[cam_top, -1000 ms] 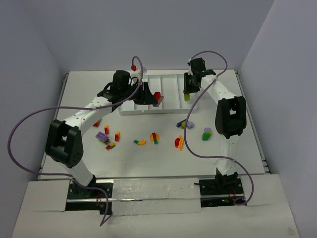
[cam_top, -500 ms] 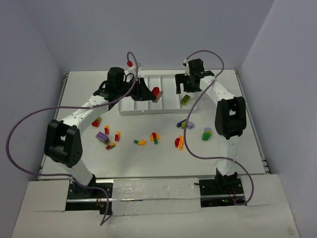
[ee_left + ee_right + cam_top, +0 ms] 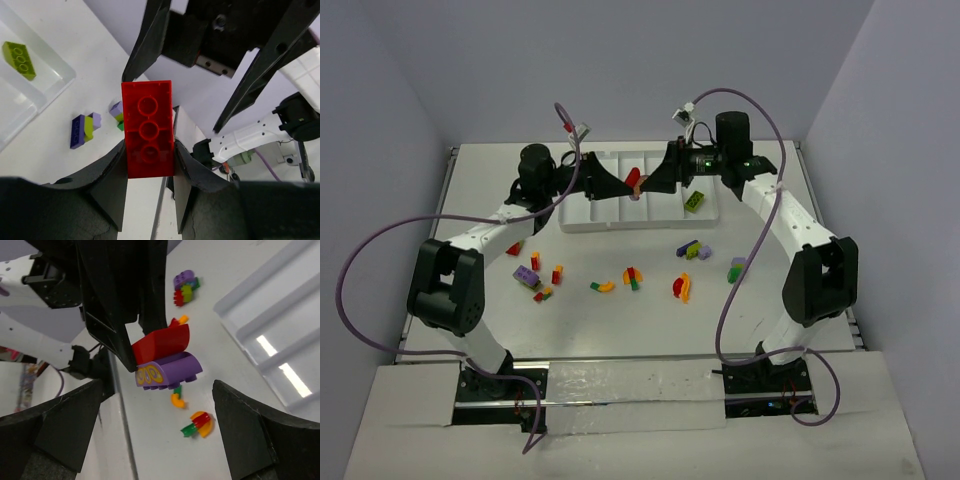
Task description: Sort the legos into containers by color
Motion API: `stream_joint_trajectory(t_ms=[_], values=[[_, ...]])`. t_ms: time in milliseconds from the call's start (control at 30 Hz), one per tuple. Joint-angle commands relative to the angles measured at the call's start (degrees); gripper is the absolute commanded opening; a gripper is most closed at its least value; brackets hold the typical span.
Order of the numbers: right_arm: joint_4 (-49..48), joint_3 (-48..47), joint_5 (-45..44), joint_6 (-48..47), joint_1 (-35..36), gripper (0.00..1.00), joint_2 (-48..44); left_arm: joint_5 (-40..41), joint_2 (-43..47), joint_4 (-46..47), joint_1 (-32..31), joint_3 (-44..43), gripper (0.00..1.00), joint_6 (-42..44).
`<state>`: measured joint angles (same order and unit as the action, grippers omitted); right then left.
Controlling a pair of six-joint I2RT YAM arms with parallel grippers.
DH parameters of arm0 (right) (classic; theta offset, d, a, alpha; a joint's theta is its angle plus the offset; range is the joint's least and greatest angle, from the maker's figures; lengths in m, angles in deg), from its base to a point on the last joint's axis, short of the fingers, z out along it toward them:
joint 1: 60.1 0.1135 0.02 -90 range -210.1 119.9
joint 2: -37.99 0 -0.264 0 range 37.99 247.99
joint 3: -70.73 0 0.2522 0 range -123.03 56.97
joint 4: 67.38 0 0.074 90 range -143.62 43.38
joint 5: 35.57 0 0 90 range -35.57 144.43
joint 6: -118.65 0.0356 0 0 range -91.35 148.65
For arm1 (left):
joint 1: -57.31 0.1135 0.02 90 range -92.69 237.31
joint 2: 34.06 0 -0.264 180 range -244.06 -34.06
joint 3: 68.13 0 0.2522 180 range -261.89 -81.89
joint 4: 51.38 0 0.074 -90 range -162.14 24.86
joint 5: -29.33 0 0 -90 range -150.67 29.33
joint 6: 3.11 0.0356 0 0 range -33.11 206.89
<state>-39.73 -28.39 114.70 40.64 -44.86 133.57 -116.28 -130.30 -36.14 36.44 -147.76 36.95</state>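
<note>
The left gripper (image 3: 149, 162) clamped a red three-stud plastic brick (image 3: 148, 127) stuck to a curved purple piece (image 3: 170, 372); the right gripper (image 3: 157, 386) gaped empty opposite, likely to separate them.

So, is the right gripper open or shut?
Open. In the right wrist view the right gripper holds its fingers wide apart, nothing clamped between them.

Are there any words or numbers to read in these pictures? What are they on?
No text can be read anywhere.
Yellow marks on the purple brick: too blurred to tell if they are letters.
Studs of the red brick: no logo can be made out.
</note>
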Motion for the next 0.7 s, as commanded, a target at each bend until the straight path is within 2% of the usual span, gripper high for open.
stream_joint_trajectory(t_ms=[0, 100, 167, 233, 300, 467, 533, 567, 667], values=[[-5.9, 1.81, 7.38, 5.02, 1.88, 0.97, 0.1, -3.26, 1.43, 10.94, -0.05, 1.25, 0.0, -6.16], [-5.45, 1.16, 7.88, 5.09, 2.43, 0.94, 1.48, -3.8, 1.6, 14.51, -0.06, 2.27, 0.0, -8.69], [-6.28, 1.18, 8.91, 6.46, 2.52, 0.85, 2.07, -3.81, 1.85, 14.59, -0.05, 2.59, 0.0, -8.85], [-10.0, 2.56, 9.26, 8.16, 2.6, 0.68, 1.37, -3.72, 1.94, 14.41, -0.05, 2.77, 0.0, -8.68], [-12.92, 3.63, 9.62, 10.12, 2.6, 0.61, 0.75, -3.63, 1.85, 14.33, -0.05, 2.95, 0.0, -8.68], [-14.84, 3.61, 10.75, 12.19, 2.6, 0.29, 1.3, -3.12, 1.33, 14.43, -0.05, 3.49, 0.0, -8.69], [-12.1, 2.57, 10.32, 10.4, 2.6, 0.04, 1.94, -3.19, 1.18, 14.01, -0.05, 3.2, 0.0, -8.58], [-10.83, 2.2, 10.14, 9.87, 2.6, 0.0, 2.07, -3.19, 1.15, 13.71, -0.05, 3.06, 0.0, -8.39], [-10.56, 2.14, 9.5, 9.67, 2.31, 0.0, 2.44, -2.93, 0.67, 11.64, 0.47, 1.99, 0.0, -6.26]])
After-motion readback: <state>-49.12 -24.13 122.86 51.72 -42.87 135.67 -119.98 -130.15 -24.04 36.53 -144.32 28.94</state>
